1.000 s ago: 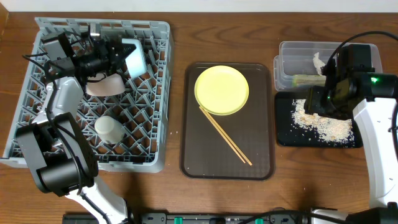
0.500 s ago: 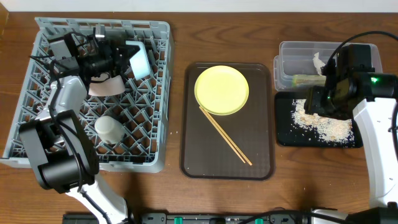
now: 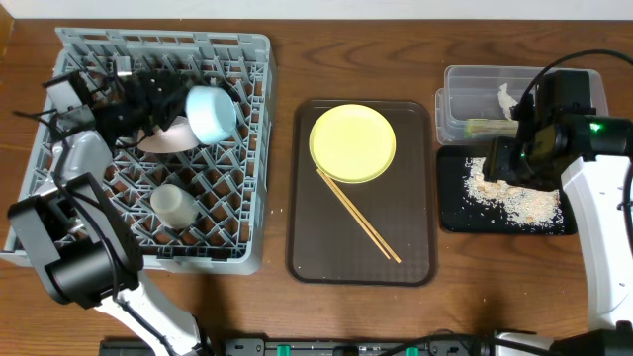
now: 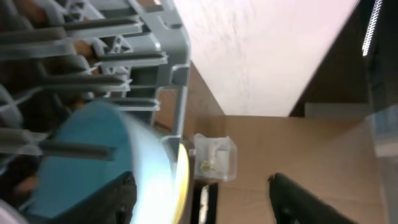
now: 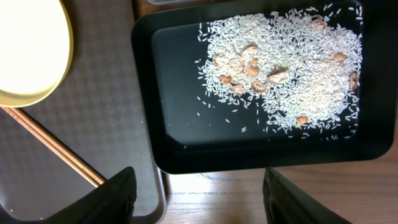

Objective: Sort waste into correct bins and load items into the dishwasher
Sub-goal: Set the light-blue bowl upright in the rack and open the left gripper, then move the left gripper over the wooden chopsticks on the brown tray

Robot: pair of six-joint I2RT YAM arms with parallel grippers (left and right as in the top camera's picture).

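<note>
Now the light blue bowl point(image 3: 211, 112) is leaning among the upright pegs in the back part of the grey dish rack point(image 3: 168, 38). The left gripper point(image 4: 199, 179) is hovering right beside it. Its fingers are standing wide apart, and in the blurred wrist view the bowl is showing in front of one of them rather than being pinched between the two. Just beside the blue bowl, the pale pink bowl point(image 3: 163, 141) is resting on the pegs, partly under the left arm. The small white cup point(image 3: 173, 205) is lying nearer the front of the rack.

Right of the rack, the yellow plate point(image 3: 352, 144) is sitting on the brown tray point(image 3: 307, 247). The wooden chopsticks point(image 3: 358, 214) are lying slanted beside the plate, with their upper ends touching its rim.

Farther right, the clear tub point(image 3: 460, 84) is holding the white tissue point(image 3: 507, 99) and the green-and-orange wrapper point(image 3: 485, 127). The black tray point(image 5: 186, 155) in front of it is carrying the scattered rice crumbs point(image 5: 280, 74). The right gripper point(image 5: 198, 171) is hanging over that tray, fingers spread wide and holding nothing.
</note>
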